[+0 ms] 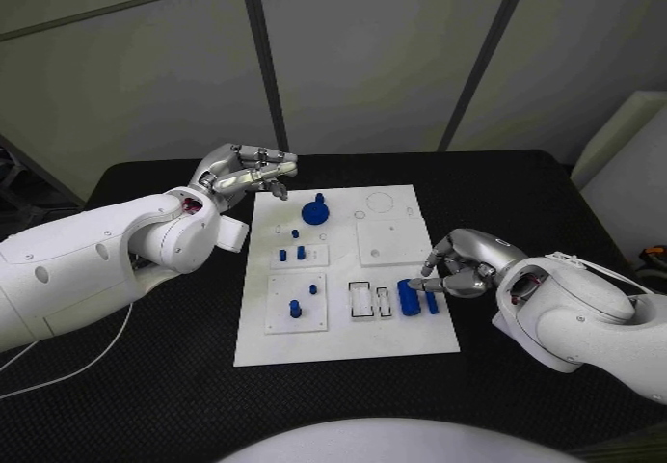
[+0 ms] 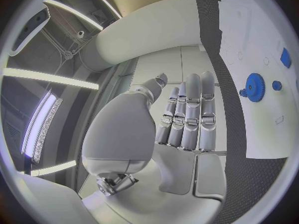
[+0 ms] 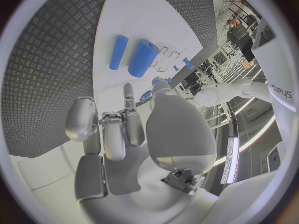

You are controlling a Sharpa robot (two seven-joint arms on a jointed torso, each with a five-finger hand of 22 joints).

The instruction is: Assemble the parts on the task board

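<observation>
Item count: one board (image 1: 343, 342). One gear (image 1: 315, 209). Two cylinders at 3 o'clock: one thick (image 1: 409, 297), one thin (image 1: 431, 301). Five small pegs, e.g. (image 1: 295, 309). Two hands: left (image 1: 245, 172), right (image 1: 459, 265).

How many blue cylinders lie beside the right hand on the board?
2: a thick cylinder and a thin cylinder lie side by side on the task board, just before the right hand.

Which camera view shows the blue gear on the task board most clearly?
The left wrist view: the blue gear shows its toothed rim and centre hub, unobstructed on the task board. The head view shows the gear only as a small dark blue shape near the left hand. The right wrist view gives no clear sight of it.
</observation>
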